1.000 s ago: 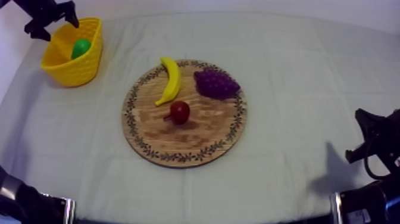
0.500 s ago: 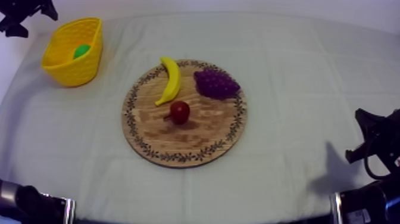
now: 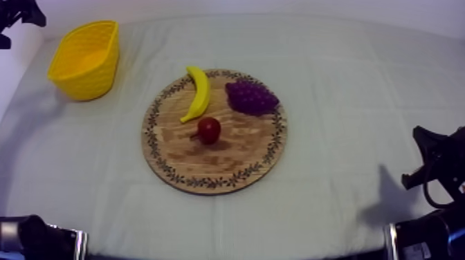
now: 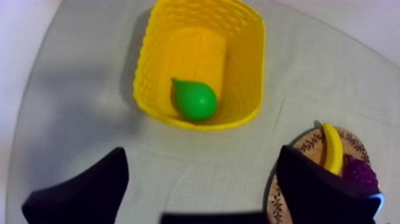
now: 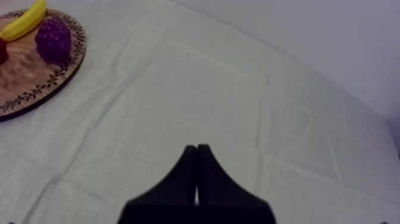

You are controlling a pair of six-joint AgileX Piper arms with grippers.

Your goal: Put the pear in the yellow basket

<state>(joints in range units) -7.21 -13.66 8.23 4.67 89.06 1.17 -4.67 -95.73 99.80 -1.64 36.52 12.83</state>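
left end effector (image 4: 202, 179) wide open, empty | pear (image 4: 195, 100) lies inside basket (image 4: 247, 59), ahead of and below it | right end effector (image 5: 197, 150) pressed shut on nothing, over the surface (image 5: 208, 89) | I see board (image 5: 24, 71) well off to its front-left

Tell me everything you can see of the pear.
The pear is bright green, smooth and slightly glossy, like plastic, with a round body tapering to a narrow tip. It lies on its side on the floor of the yellow basket, close to one wall. The open left gripper hangs above, apart from it.
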